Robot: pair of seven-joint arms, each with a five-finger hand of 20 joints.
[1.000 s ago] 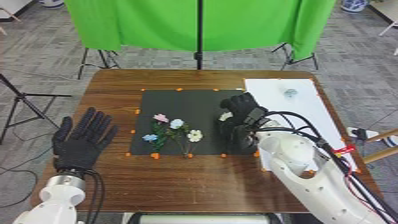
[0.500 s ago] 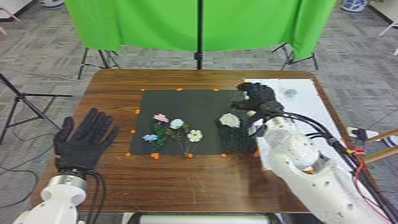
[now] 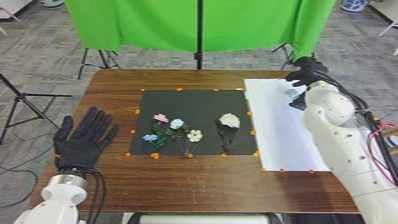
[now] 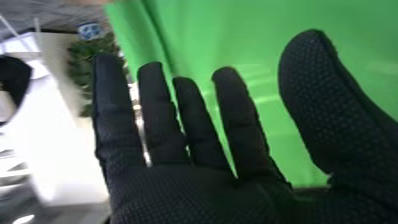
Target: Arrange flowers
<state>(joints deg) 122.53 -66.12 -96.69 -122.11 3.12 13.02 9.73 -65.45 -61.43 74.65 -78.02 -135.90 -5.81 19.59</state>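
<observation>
My right robot hand (image 3: 308, 71) is spread, by the white sheet (image 3: 277, 135). The white flower (image 3: 229, 120) lies on the black mat (image 3: 180, 106); it's probably light and bendy, so I'd pinch the stem (image 3: 226, 142) below its delicate bloom.

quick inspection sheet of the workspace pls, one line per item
Surface: brown table, black mat, white sheet
Job's things: pink flower, white flower, blue flower, cream flower grouped; larger white flower to their right; glass item on sheet
Clutter: orange tape bits
Hands: left hand open, table's left; right hand open, near glass item
Cables: black cables at left wrist
Surroundings: green curtain, grey floor
</observation>
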